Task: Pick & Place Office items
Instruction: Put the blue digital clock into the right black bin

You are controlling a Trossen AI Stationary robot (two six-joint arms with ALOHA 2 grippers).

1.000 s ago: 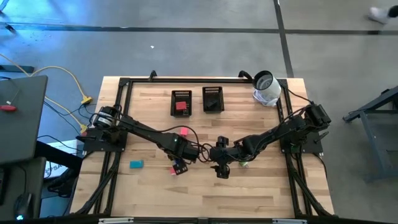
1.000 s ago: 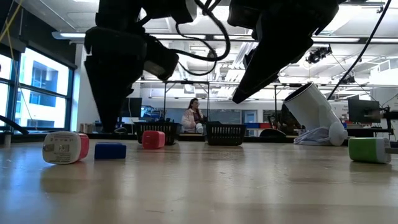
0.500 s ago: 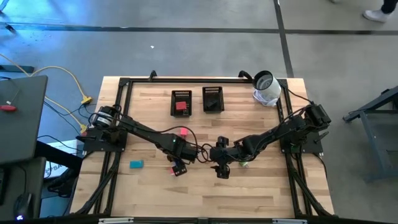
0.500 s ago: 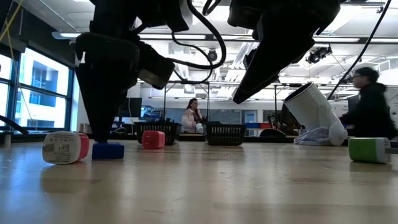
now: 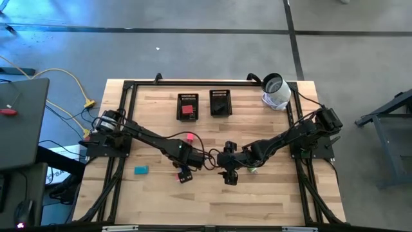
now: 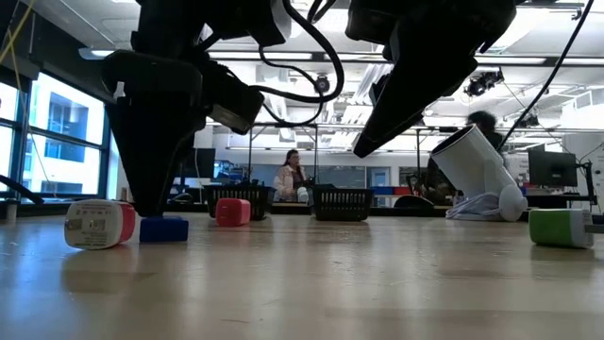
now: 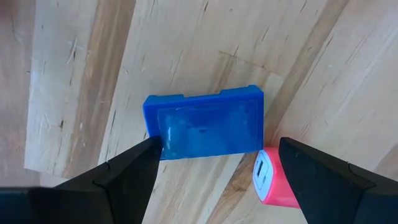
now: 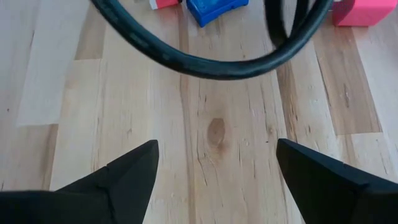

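Note:
A blue piece (image 7: 205, 122) lies flat on the table, with a pink-and-white piece (image 7: 273, 177) beside it. My left gripper (image 7: 217, 146) is open and low over the blue piece (image 6: 165, 229), one finger at each of its short ends. My right gripper (image 5: 230, 175) is open and empty above the table's middle. A teal piece (image 5: 141, 170), a pink piece (image 5: 190, 136) and a green piece (image 5: 252, 169) lie loose on the table. A red piece (image 5: 187, 109) lies in the left mesh tray (image 5: 179, 98). My left gripper comes from above, pointing down, its fingers along the blue piece's length. One fingertip (image 7: 152, 146) stands at the piece's corner (image 7: 152, 127); whether it touches, I cannot tell. The piece lies flat on the table.
Two black mesh trays (image 5: 221, 92) stand at the far middle. A white cylinder (image 5: 275, 90) lies tilted at the far right corner. A black cable (image 8: 211, 59) hangs across the right wrist view. There is bare wood along the near edge.
My left gripper has gone down toward the blue piece and a little toward the table's left edge, still open. The blue piece has stayed where it was.

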